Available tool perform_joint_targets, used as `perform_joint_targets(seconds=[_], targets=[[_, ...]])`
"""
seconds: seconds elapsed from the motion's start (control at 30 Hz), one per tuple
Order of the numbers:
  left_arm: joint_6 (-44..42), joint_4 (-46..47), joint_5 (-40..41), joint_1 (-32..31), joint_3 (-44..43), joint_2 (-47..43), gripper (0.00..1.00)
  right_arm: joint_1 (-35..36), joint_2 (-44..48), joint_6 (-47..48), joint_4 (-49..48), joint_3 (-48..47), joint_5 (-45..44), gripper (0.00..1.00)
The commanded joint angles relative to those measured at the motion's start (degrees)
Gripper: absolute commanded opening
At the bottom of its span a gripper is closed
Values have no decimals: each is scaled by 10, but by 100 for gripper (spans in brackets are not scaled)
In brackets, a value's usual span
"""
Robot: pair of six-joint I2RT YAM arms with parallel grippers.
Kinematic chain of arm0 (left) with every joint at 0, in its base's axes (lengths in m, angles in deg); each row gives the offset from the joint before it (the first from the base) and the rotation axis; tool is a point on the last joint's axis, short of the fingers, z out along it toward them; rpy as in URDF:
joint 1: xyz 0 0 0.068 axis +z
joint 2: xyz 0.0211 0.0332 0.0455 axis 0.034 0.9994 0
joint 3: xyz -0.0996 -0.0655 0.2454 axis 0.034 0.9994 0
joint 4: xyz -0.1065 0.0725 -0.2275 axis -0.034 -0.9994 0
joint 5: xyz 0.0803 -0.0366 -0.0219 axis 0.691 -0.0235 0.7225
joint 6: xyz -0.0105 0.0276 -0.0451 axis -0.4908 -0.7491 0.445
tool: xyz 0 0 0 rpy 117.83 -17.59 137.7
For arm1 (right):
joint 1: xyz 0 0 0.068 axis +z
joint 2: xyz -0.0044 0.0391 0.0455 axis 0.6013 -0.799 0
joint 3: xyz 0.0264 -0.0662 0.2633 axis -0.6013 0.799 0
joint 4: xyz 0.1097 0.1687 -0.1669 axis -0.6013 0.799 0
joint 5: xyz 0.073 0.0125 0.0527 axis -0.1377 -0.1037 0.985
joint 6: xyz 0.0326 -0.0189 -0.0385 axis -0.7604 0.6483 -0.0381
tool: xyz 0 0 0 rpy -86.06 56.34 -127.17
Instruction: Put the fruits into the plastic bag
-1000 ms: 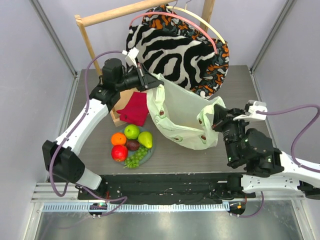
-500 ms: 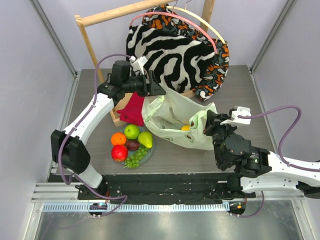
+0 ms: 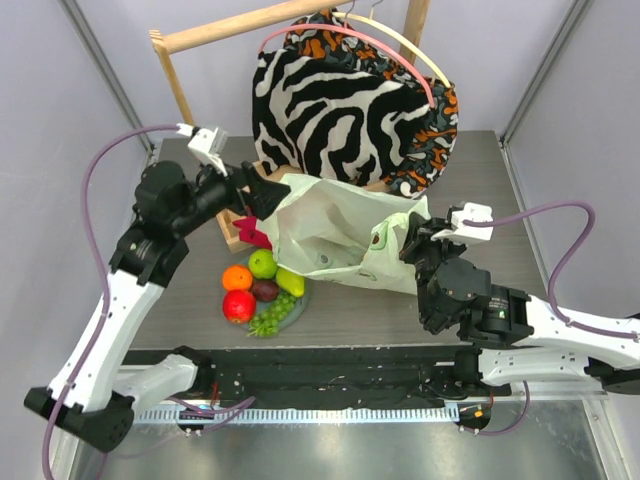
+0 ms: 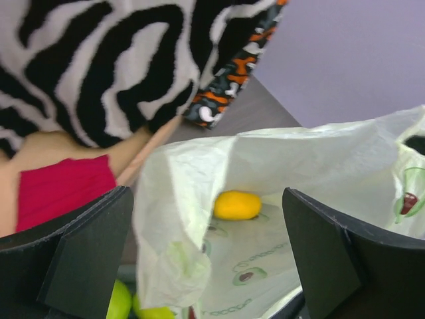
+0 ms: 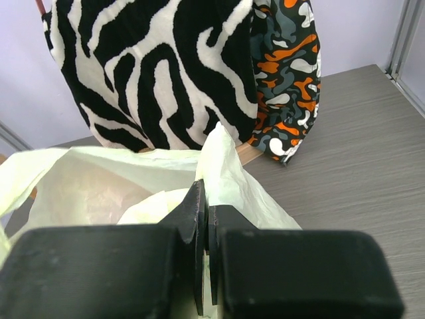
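Note:
The pale-green plastic bag (image 3: pixel 340 235) hangs from my right gripper over the middle of the table, its mouth facing up. In the left wrist view a yellow mango (image 4: pixel 237 205) rests inside the plastic bag (image 4: pixel 312 166). My left gripper (image 3: pixel 268 196) is open at the bag's left rim, and a loose fold of film hangs between its fingers (image 4: pixel 86 259) without being pinched. My right gripper (image 3: pixel 410 240) is shut on the bag's right rim (image 5: pixel 229 166). The other fruits sit piled on a plate (image 3: pixel 301 297): orange (image 3: pixel 237 277), green apple (image 3: pixel 263 263), pear (image 3: pixel 290 281), red apple (image 3: pixel 239 305), plum (image 3: pixel 265 290), grapes (image 3: pixel 272 315).
A wooden rack (image 3: pixel 190 40) stands at the back, and a zebra-striped fabric (image 3: pixel 340 110) hangs from hangers on it just behind the bag. A red cloth (image 3: pixel 255 235) lies by the rack's foot, between my left gripper and the fruit plate.
My left gripper opened, let go of the bag's left rim and drew back to the left. The bag sagged lower. My right gripper shifted slightly left, still pinching its rim.

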State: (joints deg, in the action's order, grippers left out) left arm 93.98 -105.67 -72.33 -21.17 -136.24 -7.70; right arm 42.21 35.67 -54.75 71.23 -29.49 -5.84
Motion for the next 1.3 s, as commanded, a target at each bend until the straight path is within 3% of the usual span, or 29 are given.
perform_joint_targets(seconds=[0.0,0.13,0.33,0.6,1.27], targets=[[-6,-57,184,4,42,-55,100,-6,5,-6,-12,-22,-11,1],[28,-183,319,8,43,-67,100,-10,10,-15,-12,-17,0,1],[100,-298,355,31,111,-101,100,-9,18,-18,-11,-10,4,1],[196,-327,329,42,198,-127,100,-10,36,-25,-10,1,15,1],[246,-308,249,42,324,-103,100,-13,40,-45,-10,8,31,1]])
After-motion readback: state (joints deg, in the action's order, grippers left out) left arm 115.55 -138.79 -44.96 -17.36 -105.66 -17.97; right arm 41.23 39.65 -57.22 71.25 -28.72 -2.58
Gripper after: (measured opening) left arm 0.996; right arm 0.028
